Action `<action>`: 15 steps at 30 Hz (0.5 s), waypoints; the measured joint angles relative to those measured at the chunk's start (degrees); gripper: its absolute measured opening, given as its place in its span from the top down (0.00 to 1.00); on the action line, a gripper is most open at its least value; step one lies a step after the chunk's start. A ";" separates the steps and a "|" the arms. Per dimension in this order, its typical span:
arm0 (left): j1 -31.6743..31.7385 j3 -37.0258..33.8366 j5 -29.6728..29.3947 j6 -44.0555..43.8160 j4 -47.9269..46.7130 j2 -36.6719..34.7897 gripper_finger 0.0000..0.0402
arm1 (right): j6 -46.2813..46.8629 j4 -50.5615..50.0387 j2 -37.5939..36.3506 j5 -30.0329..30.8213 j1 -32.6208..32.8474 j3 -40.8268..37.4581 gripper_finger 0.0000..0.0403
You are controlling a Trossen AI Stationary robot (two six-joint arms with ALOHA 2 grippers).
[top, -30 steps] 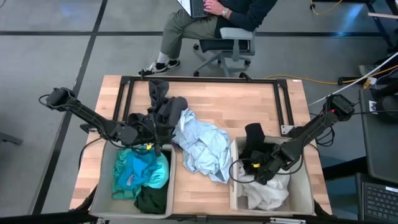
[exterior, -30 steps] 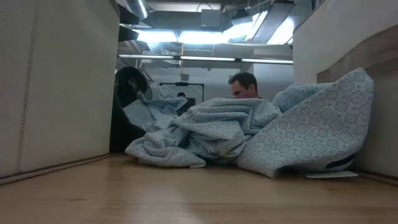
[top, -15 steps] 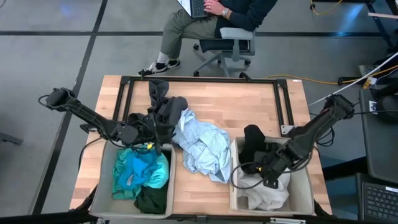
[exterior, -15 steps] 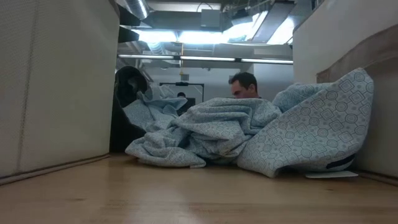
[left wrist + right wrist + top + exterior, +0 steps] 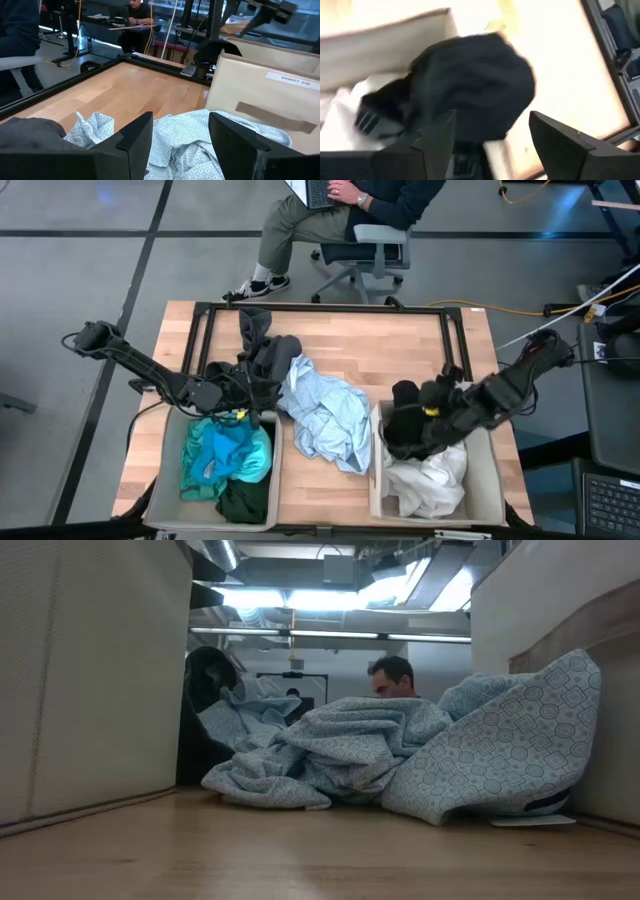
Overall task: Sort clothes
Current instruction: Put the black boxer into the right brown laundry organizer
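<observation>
My right gripper [image 5: 420,428] is open above the right beige bin [image 5: 492,470], facing the black garment [image 5: 400,415], which lies on the bin's far left part, over the white garment [image 5: 425,485]. The right wrist view shows the black garment [image 5: 475,90] ahead of the open fingers. My left gripper [image 5: 177,145] is open at the far edge of the left bin [image 5: 165,480], over the pale light-blue garment [image 5: 325,415] and beside the dark grey garment [image 5: 265,355]. The left bin holds the turquoise garment [image 5: 225,455] and the dark green garment [image 5: 245,500].
The pale light-blue garment [image 5: 400,760] lies heaped on the table between the two bins, one part leaning against the right bin's wall [image 5: 560,600]. A black frame [image 5: 320,308] runs along the table's far part. A person sits on a chair [image 5: 375,245] beyond the far edge.
My right gripper has risen out of the right bin and gone toward the table's far edge, turning as it went. The black garment stays at the bin's far left part. My left gripper has kept still.
</observation>
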 joint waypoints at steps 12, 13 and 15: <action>0.00 0.00 0.00 -0.02 -0.21 0.00 0.55 | -5.91 0.26 -1.65 -0.52 -20.51 -7.06 0.37; 0.00 0.00 0.00 -0.01 -0.21 0.00 0.55 | -6.94 0.63 -1.67 -2.06 -21.92 -8.00 0.37; 0.00 0.00 0.00 0.23 -0.21 0.00 0.55 | -10.42 2.35 -1.67 -5.88 -24.28 -10.09 0.37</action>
